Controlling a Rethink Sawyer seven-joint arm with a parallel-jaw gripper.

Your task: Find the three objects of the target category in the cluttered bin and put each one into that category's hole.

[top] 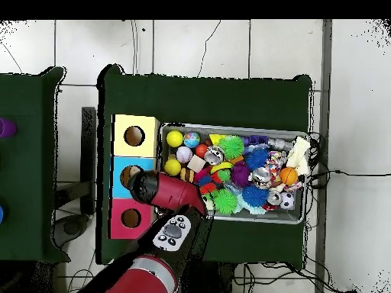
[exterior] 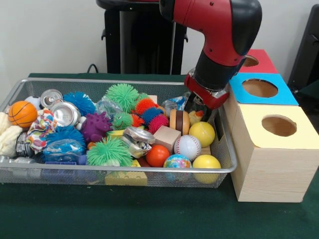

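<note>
What you can't actually make out here

The red and black arm (exterior: 219,45) runs off the top edge in the front view and covers part of the round hole in the red-topped wooden box (exterior: 250,60). Its gripper (exterior: 199,107), low in the silver wire-mesh bin (exterior: 124,169), is too hidden to read. Overhead, toys beside the arm are covered.

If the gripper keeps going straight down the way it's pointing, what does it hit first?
Probably the small yellow toy under the gripper at the bin's box-side end, beside the striped wooden ring; depth is unclear.
</note>
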